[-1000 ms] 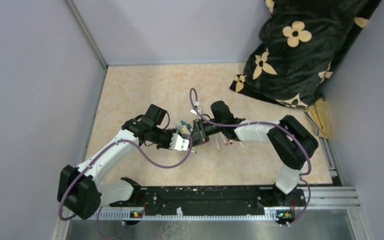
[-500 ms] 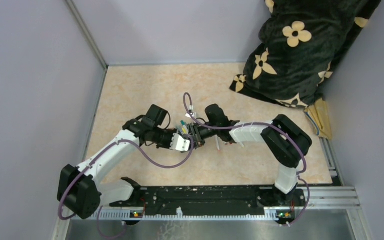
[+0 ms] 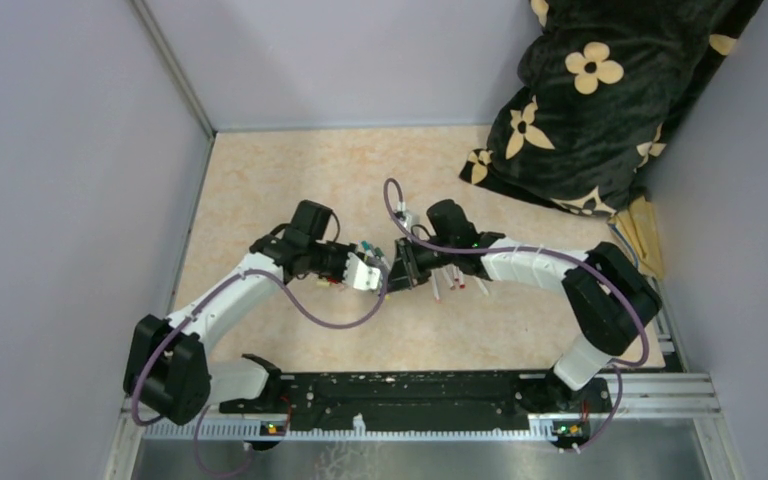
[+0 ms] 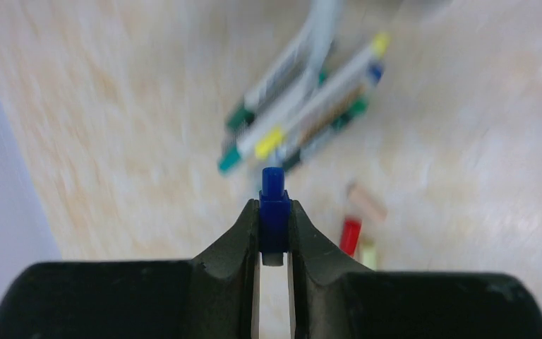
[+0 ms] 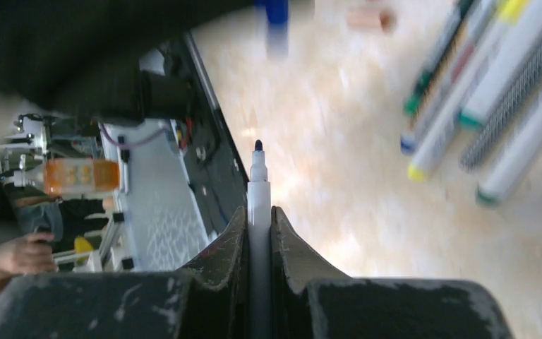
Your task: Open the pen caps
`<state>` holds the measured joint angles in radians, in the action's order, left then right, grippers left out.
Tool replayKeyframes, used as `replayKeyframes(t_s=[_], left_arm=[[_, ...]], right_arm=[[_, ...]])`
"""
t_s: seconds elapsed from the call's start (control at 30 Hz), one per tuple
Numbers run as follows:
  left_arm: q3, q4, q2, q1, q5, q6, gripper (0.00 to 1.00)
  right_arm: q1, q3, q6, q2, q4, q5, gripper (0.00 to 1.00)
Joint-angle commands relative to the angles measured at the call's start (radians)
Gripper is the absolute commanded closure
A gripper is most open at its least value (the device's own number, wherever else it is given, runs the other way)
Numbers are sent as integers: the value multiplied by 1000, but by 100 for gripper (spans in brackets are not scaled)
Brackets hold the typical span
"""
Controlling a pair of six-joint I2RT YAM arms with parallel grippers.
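Blue plastic comes first: a small blue cap (image 4: 272, 185) is pinched between the fingers of the left gripper (image 4: 274, 219), low in the centre of the left wrist view. The right gripper (image 5: 259, 212) is clamped on a white pen (image 5: 258, 180) at the bottom centre of its own view, and the pen's dark tip is bare. This cap looks to be off its pen.

Just beyond the blue cap, at lower right, a red cap (image 4: 351, 235) and a pale orange cap (image 4: 367, 201) lie loose on the marbled table (image 4: 113, 106). Farther off, at upper centre, a bundle of pens (image 4: 310, 106) shows green, yellow and blue ends; these seem left to do.

Blur hides whether each pen in the bundle wears a cap. From above, the pens are too small to count.
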<state>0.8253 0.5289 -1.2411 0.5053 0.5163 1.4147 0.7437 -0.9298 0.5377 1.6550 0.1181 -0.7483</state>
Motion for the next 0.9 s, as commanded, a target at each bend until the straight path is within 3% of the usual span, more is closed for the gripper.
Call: replayKeyframes(t_s=[0.0, 0.23, 0.43, 0.53, 0.73, 0.87], left_arm=[[25, 77, -76, -158, -292, 48, 100], [27, 67, -80, -194, -275, 41, 100], [59, 33, -175, -207, -161, -144, 100], [88, 26, -259, -238, -128, -217, 97], [127, 70, -367, -261, -95, -248, 83], [117, 58, -350, -261, -79, -257, 63]], right_arm=[[-45, 51, -127, -114, -321, -95, 100], [-96, 51, -137, -183, -352, -14, 100], [-101, 58, -121, -259, -363, 483, 100], [-100, 102, -99, -283, -320, 643, 100], [-101, 129, -94, -232, -252, 705, 97], [-101, 134, -86, -181, -208, 700, 91]])
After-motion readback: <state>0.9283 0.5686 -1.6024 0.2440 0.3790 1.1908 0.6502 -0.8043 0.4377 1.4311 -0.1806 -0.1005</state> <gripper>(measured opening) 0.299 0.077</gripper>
